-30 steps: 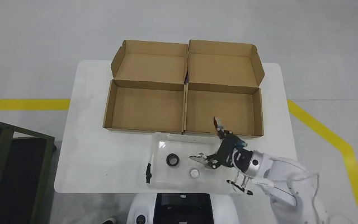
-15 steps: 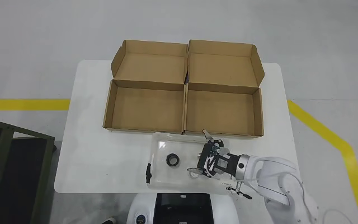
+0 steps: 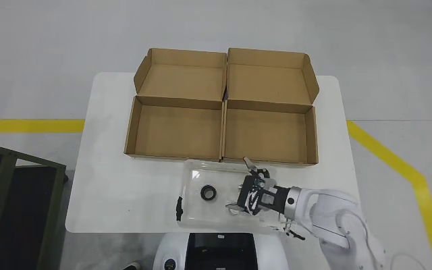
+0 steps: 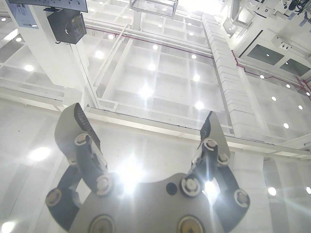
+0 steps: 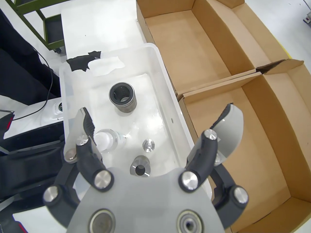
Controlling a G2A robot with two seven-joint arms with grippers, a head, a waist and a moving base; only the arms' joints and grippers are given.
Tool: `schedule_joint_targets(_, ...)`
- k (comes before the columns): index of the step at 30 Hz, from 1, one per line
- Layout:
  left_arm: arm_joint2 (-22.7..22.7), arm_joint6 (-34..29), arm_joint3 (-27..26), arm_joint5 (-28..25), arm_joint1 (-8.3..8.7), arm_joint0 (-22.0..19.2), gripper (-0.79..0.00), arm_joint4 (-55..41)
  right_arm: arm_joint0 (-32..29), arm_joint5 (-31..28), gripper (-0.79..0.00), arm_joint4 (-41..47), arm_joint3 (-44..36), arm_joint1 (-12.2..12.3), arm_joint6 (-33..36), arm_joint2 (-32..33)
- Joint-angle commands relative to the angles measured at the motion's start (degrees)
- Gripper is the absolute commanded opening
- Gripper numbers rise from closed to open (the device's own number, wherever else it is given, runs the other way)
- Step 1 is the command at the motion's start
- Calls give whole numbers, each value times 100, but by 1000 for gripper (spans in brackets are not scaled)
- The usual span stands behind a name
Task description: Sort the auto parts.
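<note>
right gripper (image 5: 158,120) over the parts bin, spread wide, holding nothing

hovering above the clear plastic bin (image 5: 155,49) at the near edge of the white table (image 3: 115,189). left gripper (image 4: 145,132) turned up toward the ceiling, likewise spread and empty. down in the bin: a black-banded steel sleeve (image 5: 122,98) standing upright, a small metal disc (image 5: 148,145), a drilled metal piece (image 5: 140,167) just beside it, and a clear little bottle-shaped part (image 5: 109,140) close by one finger. probably heavy for their size, stiff, smooth and slippery. best pinched squarely across the round flanks, low on the body for the sleeve. lighter-looking and maybe brittle for the clear part. slick bin floor, so likely to skate or roll if nudged. two open cardboard boxes (image 3: 174,131) just beyond the bin. pale floor with a yellow line (image 3: 40,125), green cart (image 5: 36,1) off to the side.
</note>
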Motion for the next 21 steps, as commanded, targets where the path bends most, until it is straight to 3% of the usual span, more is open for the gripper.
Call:
schedule_joint_targets(1,0,0,0,0,0,0,0,0,-9,-239,0,84,-57,35,94,21)
schedule_joint_targets(8,0,0,0,0,0,0,0,0,-122,-871,0,510,-130,166,605,43)
schedule_joint_targets(14,0,0,0,0,0,0,0,0,-71,-886,-9,755,100,237,813,-94)
schedule_joint_targets(18,0,0,0,0,0,0,0,0,5,-851,-154,809,258,275,816,-153)
schedule_joint_targets(21,0,0,0,0,0,0,0,0,74,-893,-206,804,378,306,852,-212)
